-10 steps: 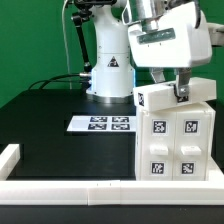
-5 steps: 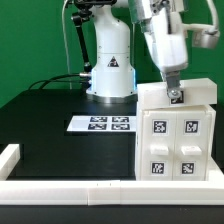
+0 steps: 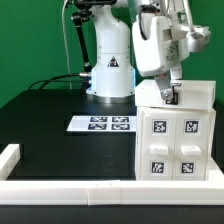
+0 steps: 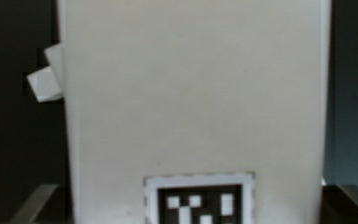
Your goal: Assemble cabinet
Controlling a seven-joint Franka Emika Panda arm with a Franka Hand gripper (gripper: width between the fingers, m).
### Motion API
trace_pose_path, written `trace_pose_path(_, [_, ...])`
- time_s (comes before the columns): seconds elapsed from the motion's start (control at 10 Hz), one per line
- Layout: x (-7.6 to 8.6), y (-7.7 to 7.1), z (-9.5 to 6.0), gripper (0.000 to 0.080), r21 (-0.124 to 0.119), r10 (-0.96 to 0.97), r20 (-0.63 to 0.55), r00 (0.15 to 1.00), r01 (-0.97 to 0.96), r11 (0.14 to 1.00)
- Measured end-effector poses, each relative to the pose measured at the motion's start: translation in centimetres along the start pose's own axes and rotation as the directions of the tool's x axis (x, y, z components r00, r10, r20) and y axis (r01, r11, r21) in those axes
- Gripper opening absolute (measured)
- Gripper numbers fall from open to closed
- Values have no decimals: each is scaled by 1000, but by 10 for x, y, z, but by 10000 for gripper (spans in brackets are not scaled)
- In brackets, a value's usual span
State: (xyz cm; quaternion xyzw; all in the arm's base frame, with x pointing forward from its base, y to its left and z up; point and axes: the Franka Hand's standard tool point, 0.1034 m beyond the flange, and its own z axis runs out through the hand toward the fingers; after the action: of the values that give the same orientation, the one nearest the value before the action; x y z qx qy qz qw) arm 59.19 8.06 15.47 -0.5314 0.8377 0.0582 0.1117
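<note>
The claw [image 3: 167, 97] was seen at about 2 o'clock in the exterior view, pressed down at the top of the cabinet [image 3: 178, 138]. Its fingertips were right against the top edge of the white box. The claw was fairly wide and holding the box, though the fingers were small and partly hidden there.

The cabinet was found at about 4 o'clock in that view, standing upright on the black table [image 3: 60, 135]. Its lower edge was touching the low white border rail [image 3: 80, 186], which ran along the 6 o'clock side. Four square black-and-white tags [image 3: 159, 128] were seen on the cabinet's front face, set in two rows of two.

In the wrist view, a tall white panel of the cabinet [image 4: 190, 90] was filling most of the picture. One tag [image 4: 201, 205] was seen on it, and a small white block [image 4: 48, 78] was sticking out from one side.

The marker board [image 3: 101, 124] was lying flat on the table near the middle, just beside the cabinet, at its 9 o'clock side. The white base of the robot [image 3: 110, 70] was standing behind the marker board, at about 12 o'clock.
</note>
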Motion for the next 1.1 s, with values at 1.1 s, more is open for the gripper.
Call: trace_pose_path(1.1, [-14, 6, -19, 797, 35, -86, 55, 995, 84, 996])
